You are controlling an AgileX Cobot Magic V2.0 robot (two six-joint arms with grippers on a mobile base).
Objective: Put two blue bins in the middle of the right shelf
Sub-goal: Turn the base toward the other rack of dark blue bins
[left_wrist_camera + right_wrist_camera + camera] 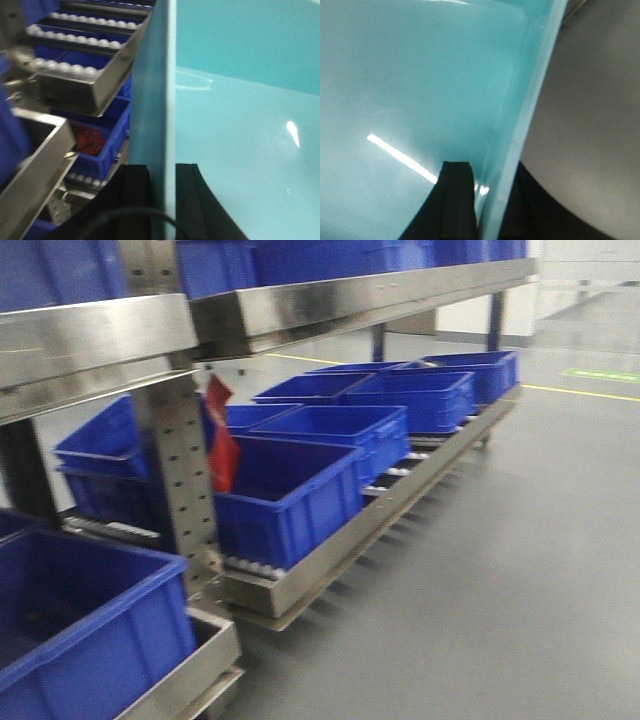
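Observation:
A bin that looks pale turquoise fills both wrist views. In the left wrist view its thin side wall point(156, 100) stands upright between the two black fingers of my left gripper point(163, 200), which is shut on it. In the right wrist view the bin's opposite wall point(520, 115) runs between the fingers of my right gripper point(492, 205), likewise shut on it; one finger point(456, 200) is inside the bin. The front view shows several deep blue bins point(290, 500) on the low shelf. Neither gripper shows there.
A perforated steel upright point(180, 470) with a red tag point(220, 440) divides the shelving. Roller rails point(75, 65) and a blue bin of red parts point(90, 140) lie left of the held bin. Grey floor point(500, 570) with a yellow line point(580, 392) stretches to the right.

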